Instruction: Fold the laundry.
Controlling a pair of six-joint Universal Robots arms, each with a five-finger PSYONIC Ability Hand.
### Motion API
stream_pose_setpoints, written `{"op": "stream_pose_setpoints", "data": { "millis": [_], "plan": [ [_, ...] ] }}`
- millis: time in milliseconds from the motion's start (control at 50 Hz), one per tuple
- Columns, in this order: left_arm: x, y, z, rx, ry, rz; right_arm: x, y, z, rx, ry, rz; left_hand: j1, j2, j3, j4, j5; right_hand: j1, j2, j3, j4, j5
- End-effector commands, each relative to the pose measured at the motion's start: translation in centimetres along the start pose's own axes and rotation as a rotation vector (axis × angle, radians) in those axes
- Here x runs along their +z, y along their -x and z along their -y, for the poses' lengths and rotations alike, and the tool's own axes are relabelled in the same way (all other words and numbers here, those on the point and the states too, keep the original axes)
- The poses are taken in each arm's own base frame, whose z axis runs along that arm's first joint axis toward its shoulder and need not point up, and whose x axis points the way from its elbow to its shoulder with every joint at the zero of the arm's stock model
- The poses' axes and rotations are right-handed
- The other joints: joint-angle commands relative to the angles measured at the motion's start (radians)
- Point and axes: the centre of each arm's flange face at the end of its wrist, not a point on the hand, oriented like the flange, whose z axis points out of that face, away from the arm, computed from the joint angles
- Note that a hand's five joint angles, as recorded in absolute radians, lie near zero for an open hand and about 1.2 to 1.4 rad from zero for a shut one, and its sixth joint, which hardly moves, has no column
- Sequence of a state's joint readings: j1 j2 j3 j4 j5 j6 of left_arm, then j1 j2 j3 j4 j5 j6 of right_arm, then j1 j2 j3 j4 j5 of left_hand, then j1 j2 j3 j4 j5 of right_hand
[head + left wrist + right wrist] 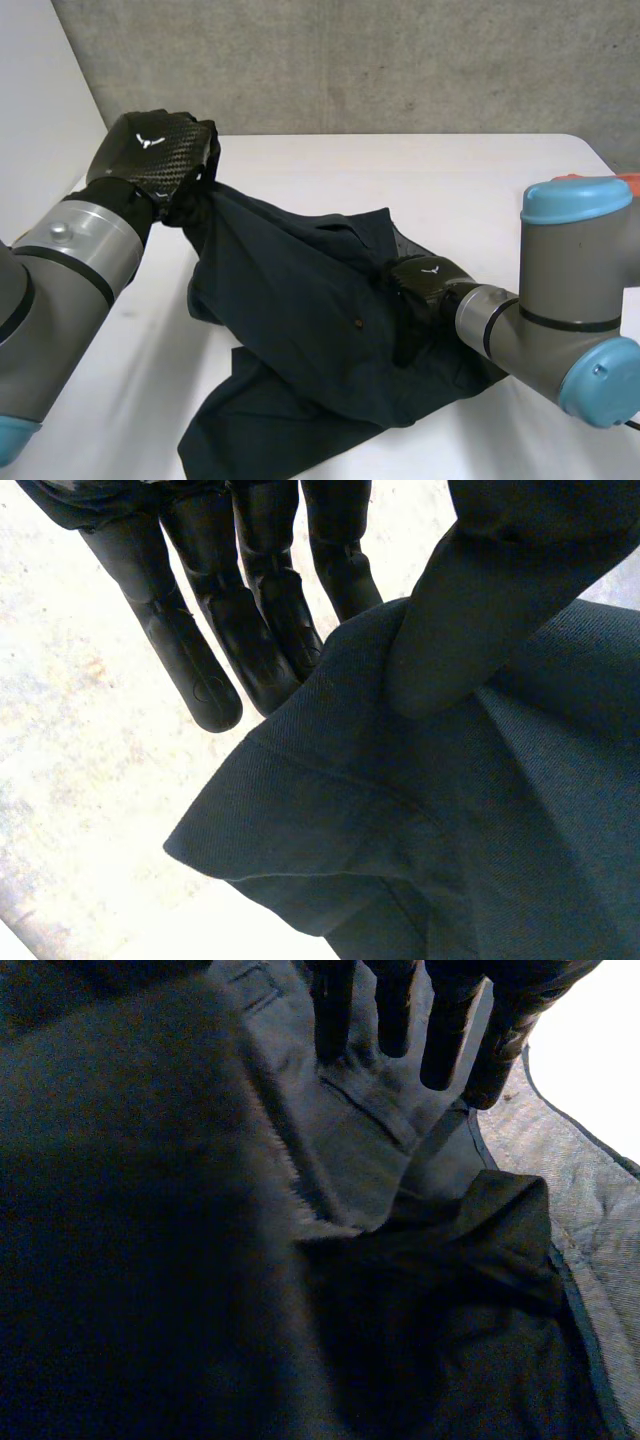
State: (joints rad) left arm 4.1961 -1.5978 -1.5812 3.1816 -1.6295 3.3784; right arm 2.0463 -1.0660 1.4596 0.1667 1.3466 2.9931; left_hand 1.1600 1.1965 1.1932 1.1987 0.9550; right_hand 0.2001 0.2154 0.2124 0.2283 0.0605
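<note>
My left hand (pixel 160 150) pinches a hemmed corner of the dark navy twill garment (pixel 300 330) between thumb and straight fingers (pixel 200 670), holding it above the white table (pixel 420 170). The rest of the garment lies crumpled mid-table. My right hand (pixel 425 280) rests on its middle, fingers straight and slightly spread. I judge this to be the spreading-out step; next, the corner wants drawing taut so the cloth flattens.

Bare table (pixel 400 170) beyond dark garment (pixel 300 330)

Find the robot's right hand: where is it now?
In the head view the right hand sits on the middle of the dark garment, right of centre on the white table, its fingers straight over it.
</note>
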Motion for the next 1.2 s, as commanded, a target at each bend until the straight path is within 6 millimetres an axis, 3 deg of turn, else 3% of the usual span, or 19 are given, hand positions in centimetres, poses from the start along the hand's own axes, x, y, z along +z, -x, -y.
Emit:
{"op": "stream_pose_setpoints", "data": {
  "millis": [20,140,340,360,460,520,580,660,700,760,880,920,980,1060,1140,1200],
  "plan": [
    [-0.8,-0.3,1.4,-0.016,-0.048,-0.014,0.5,1.6,-0.1,0.041,-0.058,0.030,0.236,0.200,0.203,0.198,0.267,-0.026,-0.041,-0.038,-0.054,-0.060],
    [-1.0,-0.6,1.6,-0.023,-0.054,-0.022,1.5,2.0,-0.7,0.023,-0.096,0.014,0.236,0.200,0.203,0.198,0.267,-0.019,-0.034,-0.031,-0.047,-0.054],
    [-0.9,-0.5,2.2,-0.056,-0.072,-0.019,2.7,2.9,-2.0,0.003,-0.093,0.023,0.236,0.200,0.203,0.198,0.267,0.307,0.292,0.295,0.279,0.272],
    [-0.9,-0.4,2.3,-0.057,-0.076,-0.018,2.8,2.9,-2.0,0.002,-0.095,0.023,0.236,0.200,0.203,0.198,0.267,0.375,0.359,0.362,0.346,0.340],
    [-1.0,-0.3,3.1,-0.075,-0.100,-0.015,2.8,2.7,-1.7,0.006,-0.117,0.018,0.236,0.200,0.203,0.198,0.267,1.195,1.179,1.182,1.166,1.160],
    [-1.0,-0.1,3.5,-0.089,-0.113,-0.011,2.7,2.5,-1.3,0.010,-0.125,0.012,0.236,0.200,0.203,0.198,0.267,1.196,1.181,1.184,1.168,1.161],
    [-1.1,0.0,3.9,-0.094,-0.125,-0.009,2.1,2.2,0.2,0.004,-0.171,0.001,0.236,0.200,0.203,0.198,0.267,1.196,1.181,1.184,1.168,1.161],
    [-1.2,0.1,4.0,-0.093,-0.130,-0.007,-1.5,1.0,6.1,-0.051,-0.337,-0.049,0.236,0.200,0.203,0.198,0.267,1.196,1.181,1.184,1.168,1.161],
    [-1.2,0.2,3.8,-0.088,-0.119,-0.006,-3.9,-1.4,9.1,-0.120,-0.389,-0.124,0.236,0.200,0.203,0.198,0.267,1.196,1.181,1.184,1.168,1.161],
    [-1.3,0.2,3.2,-0.083,-0.088,-0.007,-6.6,-3.4,11.2,-0.254,-0.367,-0.201,0.236,0.200,0.203,0.198,0.267,1.196,1.181,1.184,1.168,1.161],
    [-1.2,0.0,1.6,-0.073,-0.008,-0.020,-9.4,-3.5,13.1,-0.482,-0.286,-0.227,0.236,0.200,0.203,0.198,0.267,1.196,1.181,1.184,1.168,1.161],
    [-0.8,-0.5,0.0,-0.057,0.056,-0.035,-9.9,-3.7,13.6,-0.514,-0.269,-0.242,0.236,0.200,0.203,0.198,0.267,1.196,1.181,1.184,1.168,1.161],
    [0.2,-1.0,-1.8,-0.033,0.113,-0.046,-9.3,-4.0,13.7,-0.520,-0.252,-0.238,0.236,0.200,0.203,0.198,0.267,1.196,1.181,1.184,1.168,1.161],
    [1.9,-1.6,-3.8,0.029,0.165,-0.060,-6.6,-4.9,12.8,-0.502,-0.203,-0.222,0.236,0.200,0.203,0.198,0.267,1.196,1.181,1.184,1.168,1.161],
    [4.6,-1.5,-3.6,0.076,0.119,-0.045,-4.5,-5.8,13.6,-0.505,-0.225,-0.257,0.236,0.200,0.203,0.198,0.267,1.196,1.181,1.184,1.168,1.161],
    [7.9,-1.2,-2.3,0.097,0.011,-0.007,-2.7,-7.1,15.9,-0.521,-0.334,-0.349,0.236,0.200,0.203,0.198,0.267,1.196,1.181,1.184,1.168,1.161]
  ]
}}
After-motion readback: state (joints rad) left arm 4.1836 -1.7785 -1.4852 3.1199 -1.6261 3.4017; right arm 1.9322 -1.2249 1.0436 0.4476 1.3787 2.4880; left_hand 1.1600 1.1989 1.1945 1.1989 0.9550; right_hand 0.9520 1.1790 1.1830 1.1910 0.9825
